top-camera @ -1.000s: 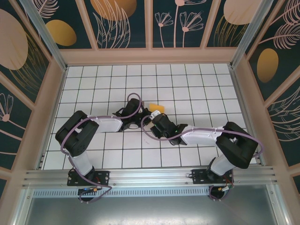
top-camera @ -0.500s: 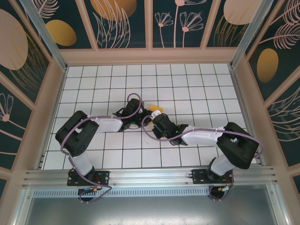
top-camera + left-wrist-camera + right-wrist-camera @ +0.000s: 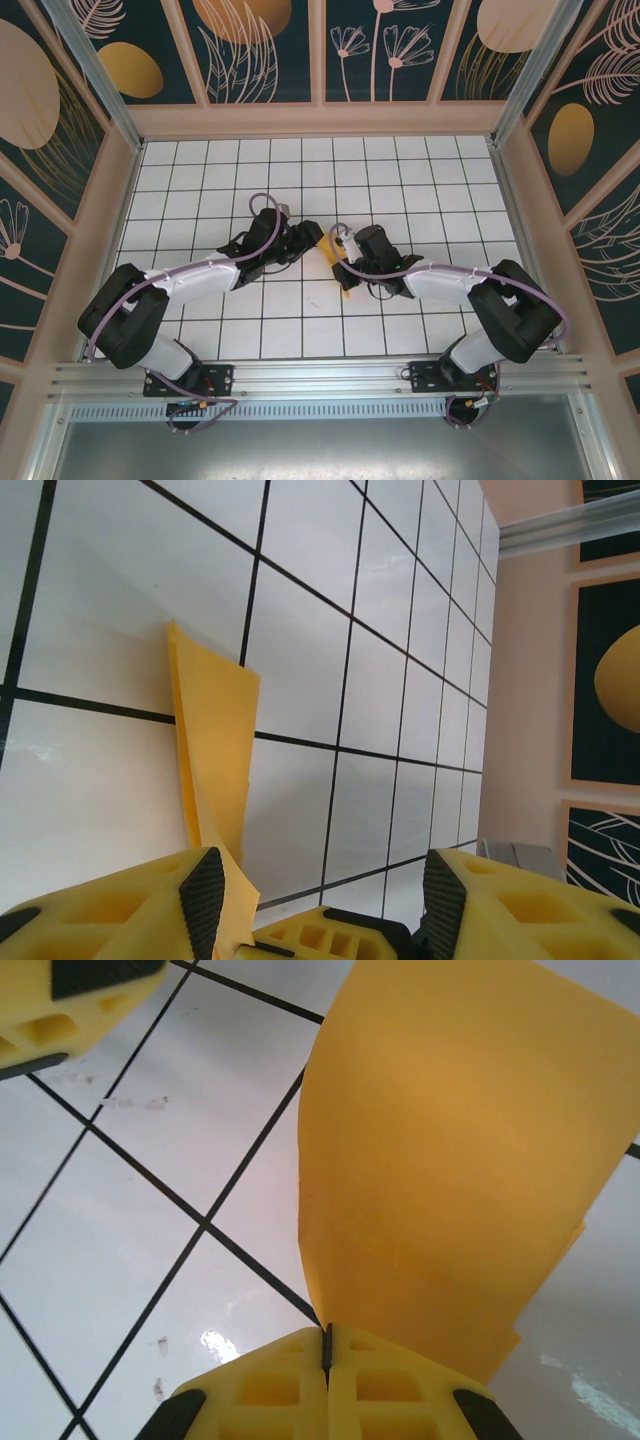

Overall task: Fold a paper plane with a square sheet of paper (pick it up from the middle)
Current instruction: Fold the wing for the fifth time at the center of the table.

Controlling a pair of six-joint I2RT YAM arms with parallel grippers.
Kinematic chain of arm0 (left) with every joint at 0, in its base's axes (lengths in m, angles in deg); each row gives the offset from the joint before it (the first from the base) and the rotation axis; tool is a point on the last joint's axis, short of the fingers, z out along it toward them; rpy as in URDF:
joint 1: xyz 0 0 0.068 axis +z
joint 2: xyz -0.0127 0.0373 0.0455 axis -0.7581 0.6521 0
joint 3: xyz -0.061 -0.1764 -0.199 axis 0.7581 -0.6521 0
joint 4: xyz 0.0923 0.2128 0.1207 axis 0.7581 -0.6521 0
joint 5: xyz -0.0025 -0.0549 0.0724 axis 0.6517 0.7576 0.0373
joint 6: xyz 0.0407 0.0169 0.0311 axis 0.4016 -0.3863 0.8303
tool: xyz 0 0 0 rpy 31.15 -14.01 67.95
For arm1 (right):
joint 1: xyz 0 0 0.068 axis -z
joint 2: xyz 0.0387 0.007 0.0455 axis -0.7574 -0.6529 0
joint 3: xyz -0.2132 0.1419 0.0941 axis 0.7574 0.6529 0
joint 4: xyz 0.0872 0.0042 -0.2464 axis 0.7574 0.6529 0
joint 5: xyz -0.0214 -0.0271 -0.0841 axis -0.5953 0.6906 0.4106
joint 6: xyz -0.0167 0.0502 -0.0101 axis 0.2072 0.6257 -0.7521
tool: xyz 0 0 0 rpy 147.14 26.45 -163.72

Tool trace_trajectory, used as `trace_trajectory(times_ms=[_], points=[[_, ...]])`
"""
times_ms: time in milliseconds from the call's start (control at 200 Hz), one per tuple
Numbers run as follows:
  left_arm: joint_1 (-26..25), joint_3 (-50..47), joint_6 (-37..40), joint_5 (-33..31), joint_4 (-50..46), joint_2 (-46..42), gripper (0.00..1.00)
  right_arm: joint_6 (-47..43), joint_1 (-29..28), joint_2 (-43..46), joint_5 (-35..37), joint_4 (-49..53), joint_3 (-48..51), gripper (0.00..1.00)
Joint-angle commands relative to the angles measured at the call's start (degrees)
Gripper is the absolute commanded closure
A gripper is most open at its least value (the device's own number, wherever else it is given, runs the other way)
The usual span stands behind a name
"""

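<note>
Fingers (image 3: 270,1392) of the right gripper (image 3: 327,1345) are pressed shut, with the lower edge of the paper (image 3: 450,1160) pinched in the seam between them. The paper, already folded into a narrow wedge, stands up from that pinch and bows a little. From above, the paper (image 3: 334,258) hangs between the two grippers near the middle of the table, just over the white tiles (image 3: 400,190).

The left gripper (image 3: 320,910) stands about half open. The wedge (image 3: 215,740) runs down beside one black pad (image 3: 203,900), close against it but not clamped; the other pad is well clear. The left gripper (image 3: 312,236) and right gripper (image 3: 345,270) sit close together, tips facing.

This looks like a re-grip partway through the folding:
- The right pinch is the only hold, so it should stay firm and level.
- The sheet is thin and will flop or twist if swung.
- The left should take its new hold on the crease, not on a loose flap.
- Its jaws should close only once the layers lie flush.
- Pressing the fold down against the tiles would sharpen it.
- With the tips this close, any sideways move risks a knock.
</note>
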Motion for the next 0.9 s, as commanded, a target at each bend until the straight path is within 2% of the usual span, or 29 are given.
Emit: trace_trajectory(times_ms=[0,105,235,405,470,726,896], points=[[0.24,-1.51,2.33,-1.85,0.39,-1.09,0.42,2.68,2.38,-0.73,-9.59,-3.61,1.26,0.93],[0.20,-1.61,3.85,0.97,2.67,0.08,0.43,4.40,5.41,-2.02,-14.00,-5.82,1.93,0.93],[0.18,-1.69,4.09,5.65,7.30,3.07,0.48,6.92,7.97,-4.02,-17.82,-8.44,2.74,0.94],[0.18,0.59,3.89,11.59,10.61,8.72,0.57,10.99,9.92,-6.20,-19.57,-11.71,4.25,0.96],[0.21,1.24,3.71,13.24,11.81,10.44,0.60,12.23,12.49,-6.78,-20.15,-12.81,4.94,0.96],[0.26,3.80,4.13,15.44,12.24,14.54,0.60,15.89,14.69,-6.47,-20.53,-16.64,7.73,0.95],[0.13,3.99,4.31,14.61,11.91,14.16,0.60,15.24,14.62,-1.83,-20.24,-16.51,8.10,0.95]])
